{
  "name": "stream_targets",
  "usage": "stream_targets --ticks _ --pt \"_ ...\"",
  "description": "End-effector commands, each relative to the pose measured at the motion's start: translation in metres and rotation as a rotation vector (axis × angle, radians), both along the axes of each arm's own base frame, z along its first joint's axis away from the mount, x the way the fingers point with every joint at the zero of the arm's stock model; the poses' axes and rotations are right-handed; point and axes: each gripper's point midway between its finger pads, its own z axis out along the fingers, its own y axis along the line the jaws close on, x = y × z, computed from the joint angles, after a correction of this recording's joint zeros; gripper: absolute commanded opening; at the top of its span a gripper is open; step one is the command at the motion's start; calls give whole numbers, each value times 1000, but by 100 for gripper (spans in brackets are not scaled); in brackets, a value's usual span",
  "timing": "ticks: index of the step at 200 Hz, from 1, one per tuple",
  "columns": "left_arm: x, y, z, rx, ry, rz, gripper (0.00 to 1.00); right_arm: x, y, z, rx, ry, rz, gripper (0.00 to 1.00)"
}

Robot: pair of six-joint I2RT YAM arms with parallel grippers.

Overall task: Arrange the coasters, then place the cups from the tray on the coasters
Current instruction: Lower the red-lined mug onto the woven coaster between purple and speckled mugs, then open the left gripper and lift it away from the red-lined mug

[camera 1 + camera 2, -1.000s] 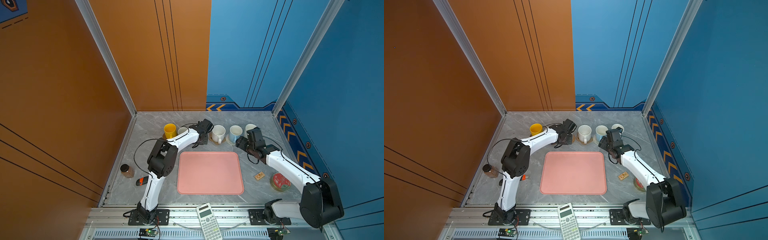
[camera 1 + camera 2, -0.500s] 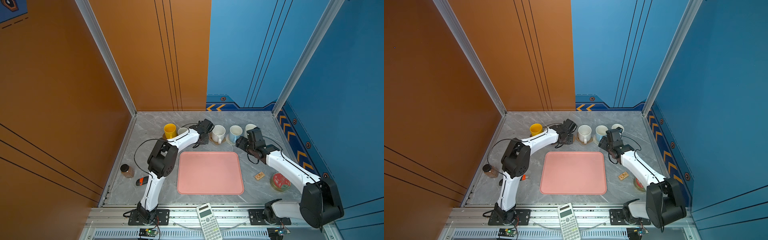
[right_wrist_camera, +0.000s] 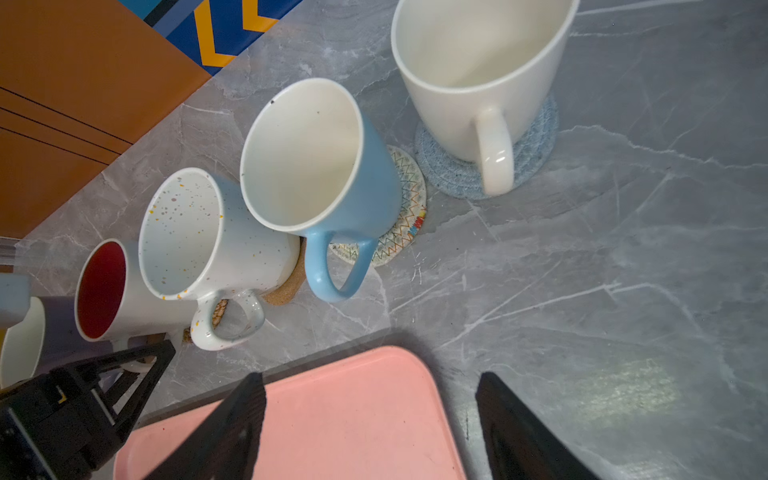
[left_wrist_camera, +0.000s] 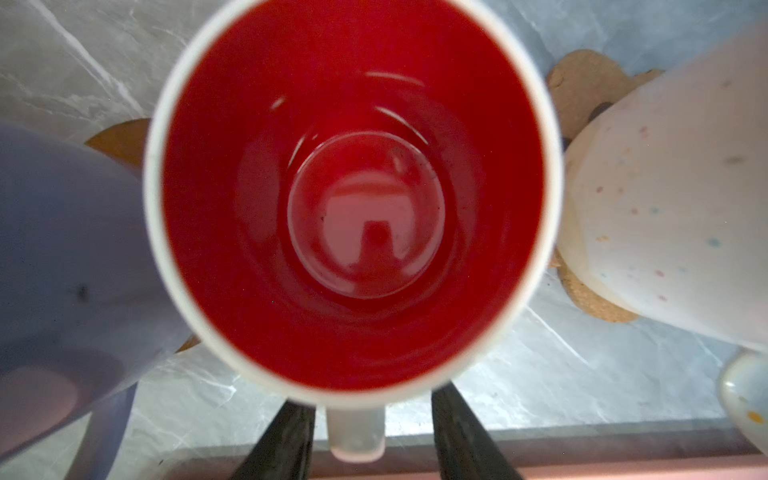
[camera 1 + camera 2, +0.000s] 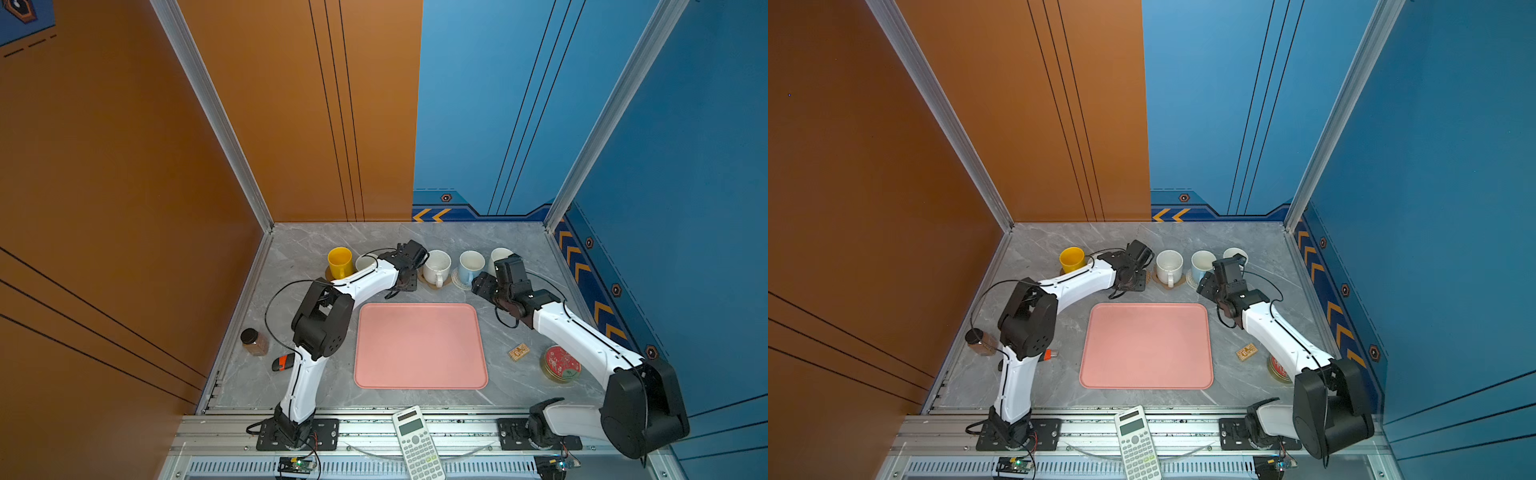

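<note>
All the cups stand in a row along the back of the table: yellow (image 5: 340, 262), lilac (image 5: 365, 262), speckled white (image 5: 437, 266), light blue (image 5: 471, 266) and plain white (image 5: 498, 255). The white cup with the red inside (image 4: 353, 199) is hidden under my left gripper (image 5: 409, 279) in both top views. That gripper (image 4: 370, 399) is open, its fingers apart on either side of the cup's handle (image 4: 356, 432). Coasters show under the cups: cork paw (image 4: 582, 91), white woven (image 3: 405, 208), pale blue woven (image 3: 536, 141). My right gripper (image 3: 370, 415) is open and empty over a corner of the bare pink tray (image 5: 419, 345).
A calculator (image 5: 417, 442) lies on the front rail. A red-lidded tin (image 5: 560, 363) and a small wooden block (image 5: 518, 351) sit right of the tray. A brown jar (image 5: 253, 341) and an orange-black item (image 5: 284, 362) are at the left.
The left gripper's jaws have spread apart off the handle of the red-inside cup. Both arms have stayed nearly where they were.
</note>
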Motion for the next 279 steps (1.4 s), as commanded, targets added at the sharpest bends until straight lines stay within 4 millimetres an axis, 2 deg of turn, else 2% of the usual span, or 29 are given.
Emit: stream_targets --ticks 1,107,157,202,215,237,271,272,278,279 --pt "-5 4 27 7 -51 0 50 -5 -1 10 3 -9 10 78" --pt "-30 14 80 -6 -147 -23 56 -17 -6 25 7 -62 4 80" --pt "-49 29 112 -31 -218 -33 63 -25 -9 36 9 -99 -3 81" --pt "-69 59 139 -27 -301 -20 72 -34 -13 49 6 -133 -12 83" --pt "-75 70 145 -25 -326 -13 75 -36 -14 52 3 -143 -14 94" --pt "-84 91 155 -27 -376 2 76 -38 -15 57 -4 -155 -18 98" --pt "-97 124 168 -43 -466 29 85 -41 -19 62 -21 -172 -31 100" --pt "-98 125 169 -45 -471 29 89 -41 -19 62 -22 -172 -32 100" --pt "-100 129 174 -53 -496 33 93 -42 -20 62 -28 -172 -35 100" --pt "-101 131 170 -47 -489 33 93 -42 -21 62 -28 -172 -37 100"
